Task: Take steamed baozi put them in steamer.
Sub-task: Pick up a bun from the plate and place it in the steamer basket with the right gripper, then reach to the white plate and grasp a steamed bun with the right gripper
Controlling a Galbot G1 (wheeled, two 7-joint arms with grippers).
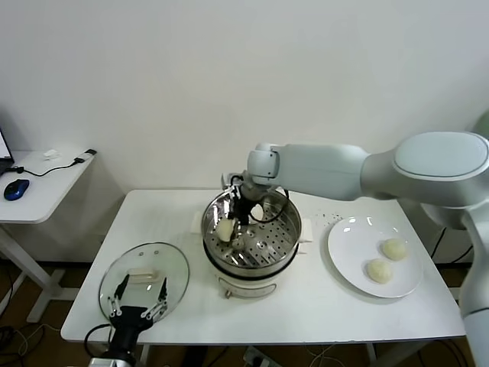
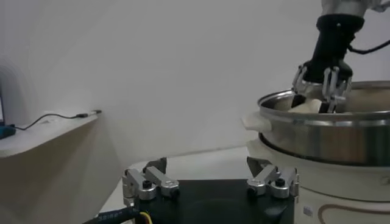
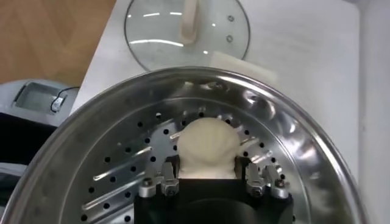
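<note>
The steamer (image 1: 284, 234) stands mid-table, a shiny pot with a perforated floor (image 3: 116, 170). My right gripper (image 1: 238, 220) reaches down inside it, near its left side. One cream-white baozi (image 3: 207, 146) rests on the perforated floor between the right gripper's (image 3: 208, 176) fingers, and the pads touch both its sides. In the left wrist view the right gripper (image 2: 317, 100) stands over the steamer's rim (image 2: 329, 103). Two more baozi (image 1: 393, 248) (image 1: 378, 270) lie on the white plate (image 1: 344, 256) at the right. My left gripper (image 1: 137, 297) hangs open at the table's front left, holding nothing (image 2: 210, 181).
A round glass lid (image 1: 149, 267) lies flat on the table in front of the left gripper and also shows in the right wrist view (image 3: 158, 36). A side table (image 1: 46, 191) with a blue mouse (image 1: 15, 189) and a cable stands at the far left.
</note>
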